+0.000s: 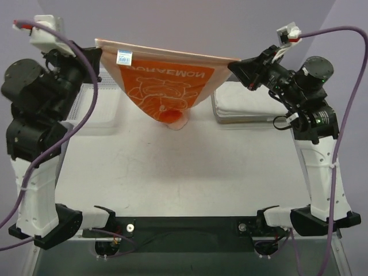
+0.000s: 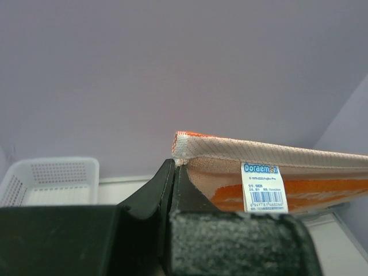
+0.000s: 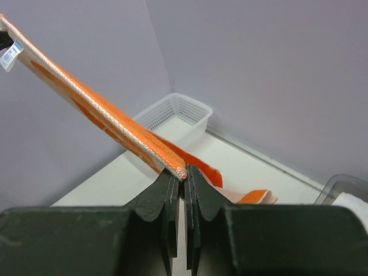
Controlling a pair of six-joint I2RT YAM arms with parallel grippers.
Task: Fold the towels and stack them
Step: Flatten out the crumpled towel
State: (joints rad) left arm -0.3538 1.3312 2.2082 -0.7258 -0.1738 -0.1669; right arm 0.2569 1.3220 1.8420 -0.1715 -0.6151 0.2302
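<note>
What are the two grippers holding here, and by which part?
Both hold the orange Doraemon towel, stretched between them: the left gripper pinches one top corner, the right gripper the other.

Orange towel (image 1: 167, 86) with white cartoon outline and pale peach border, white label (image 2: 260, 187) – blue band on top, white perforated basket (image 2: 49, 181), off-white table (image 1: 172, 178), lilac-grey wall (image 2: 172, 69)

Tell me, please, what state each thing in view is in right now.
Orange towel, held up, stretched between both hands, middle sagging.
Left hand, shut on one towel corner.
Right hand, shut on the other corner.
Basket, upright on the table.
Tray, holding a white towel.
</note>
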